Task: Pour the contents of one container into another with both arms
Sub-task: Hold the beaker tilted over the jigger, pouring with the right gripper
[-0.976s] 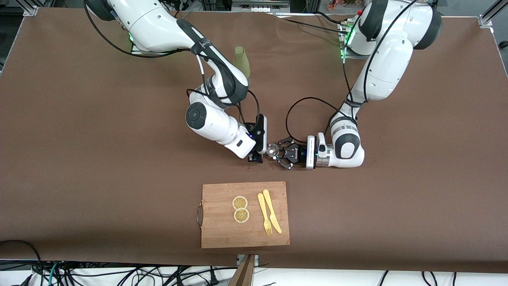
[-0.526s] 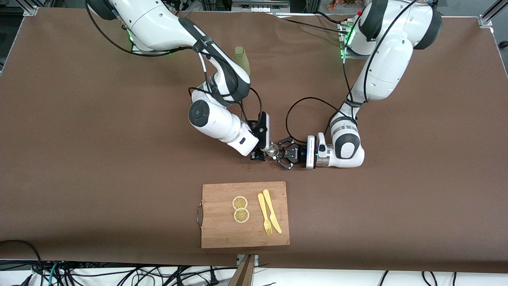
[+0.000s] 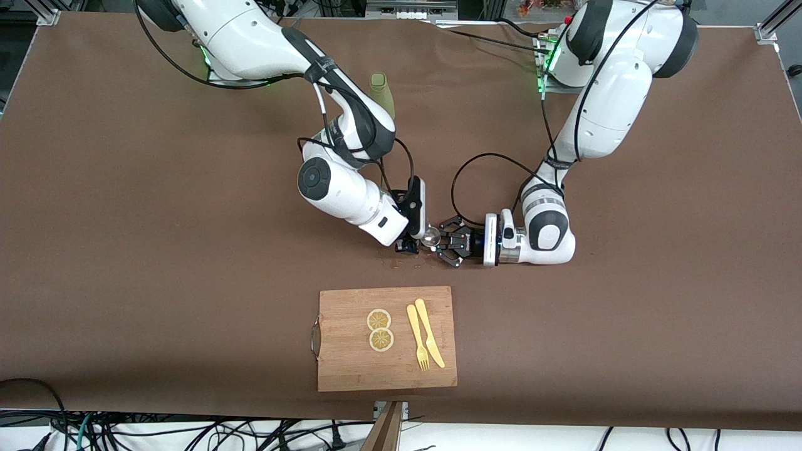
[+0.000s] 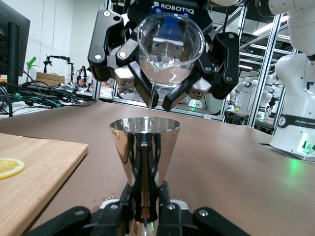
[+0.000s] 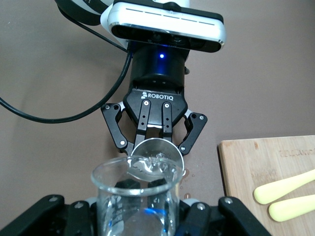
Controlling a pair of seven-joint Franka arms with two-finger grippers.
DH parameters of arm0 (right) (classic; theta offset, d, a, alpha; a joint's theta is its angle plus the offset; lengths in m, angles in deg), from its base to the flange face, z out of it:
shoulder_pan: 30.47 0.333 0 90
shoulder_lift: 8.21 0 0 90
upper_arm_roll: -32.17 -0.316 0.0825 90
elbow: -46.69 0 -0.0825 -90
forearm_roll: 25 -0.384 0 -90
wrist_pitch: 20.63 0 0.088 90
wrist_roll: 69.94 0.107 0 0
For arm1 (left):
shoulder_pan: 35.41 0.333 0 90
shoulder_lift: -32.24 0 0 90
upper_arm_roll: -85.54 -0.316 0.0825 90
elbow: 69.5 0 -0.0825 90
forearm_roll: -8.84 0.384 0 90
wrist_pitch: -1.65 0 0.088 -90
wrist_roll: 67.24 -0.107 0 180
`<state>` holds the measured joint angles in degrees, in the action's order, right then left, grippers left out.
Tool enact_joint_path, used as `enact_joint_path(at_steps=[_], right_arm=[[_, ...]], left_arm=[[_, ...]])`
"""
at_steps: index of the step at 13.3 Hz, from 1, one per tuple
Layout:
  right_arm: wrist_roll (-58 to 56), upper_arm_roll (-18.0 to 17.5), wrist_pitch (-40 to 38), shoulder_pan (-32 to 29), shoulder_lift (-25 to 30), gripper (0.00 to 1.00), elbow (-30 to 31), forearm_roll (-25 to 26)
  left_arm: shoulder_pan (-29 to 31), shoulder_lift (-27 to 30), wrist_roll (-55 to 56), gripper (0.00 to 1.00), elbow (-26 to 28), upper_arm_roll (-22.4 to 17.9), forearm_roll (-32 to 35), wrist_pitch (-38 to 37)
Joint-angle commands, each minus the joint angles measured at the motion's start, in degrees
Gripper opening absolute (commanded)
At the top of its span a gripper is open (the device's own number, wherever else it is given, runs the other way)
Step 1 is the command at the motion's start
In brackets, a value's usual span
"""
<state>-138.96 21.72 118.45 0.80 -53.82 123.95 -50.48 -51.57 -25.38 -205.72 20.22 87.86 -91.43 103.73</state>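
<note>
My left gripper [image 3: 440, 242] lies low over the table's middle, shut on the stem of a shiny metal cone-shaped measuring cup [image 4: 145, 147] that stands upright. My right gripper [image 3: 410, 245] faces it, shut on a clear glass beaker [image 4: 170, 46] tipped mouth-first over the cup. A thin stream of water [image 4: 152, 101] runs from the beaker's lip into the cup. In the right wrist view the beaker [image 5: 135, 196] fills the foreground, with the cup's rim [image 5: 157, 152] just past it. Water still sits in the beaker.
Spilled drops [image 5: 189, 189] dot the brown table beside the cup. A wooden cutting board [image 3: 351, 363] lies nearer the camera with two lemon slices [image 3: 379, 319], a yellow fork [image 3: 416, 341] and knife [image 3: 430, 332]. An olive bottle [image 3: 382, 94] stands near the arms' bases.
My right arm shifted a little toward the left gripper, bringing the beaker closer over the cup, then held still. The left arm has not moved.
</note>
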Motion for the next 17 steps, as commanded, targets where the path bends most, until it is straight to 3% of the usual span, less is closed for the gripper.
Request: enact_joint_path(at_steps=[1, 4, 7, 17], right_arm=[[0.90, -0.36, -0.40, -0.32, 0.62, 0.00, 0.00, 0.00], [0.91, -1.94, -0.22, -0.85, 0.70, 0.00, 0.00, -0.61], [-0.49, -2.03, -0.31, -0.94, 0.70, 0.00, 0.09, -7.90], [-4.01, -2.03, -2.93, -4.53, 4.31, 0.00, 0.44, -17.40]], left_arm=[[-0.37, 1.98, -2.94, 0.00, 2.13, -0.21, -1.16, 0.76], [-0.37, 1.98, -2.94, 0.00, 2.13, -0.21, -1.16, 0.76], [-0.37, 2.07, -2.94, 0.00, 2.13, -0.21, -1.16, 0.76], [-0.19, 2.68, -2.94, 0.00, 2.31, -0.48, -1.16, -0.65]])
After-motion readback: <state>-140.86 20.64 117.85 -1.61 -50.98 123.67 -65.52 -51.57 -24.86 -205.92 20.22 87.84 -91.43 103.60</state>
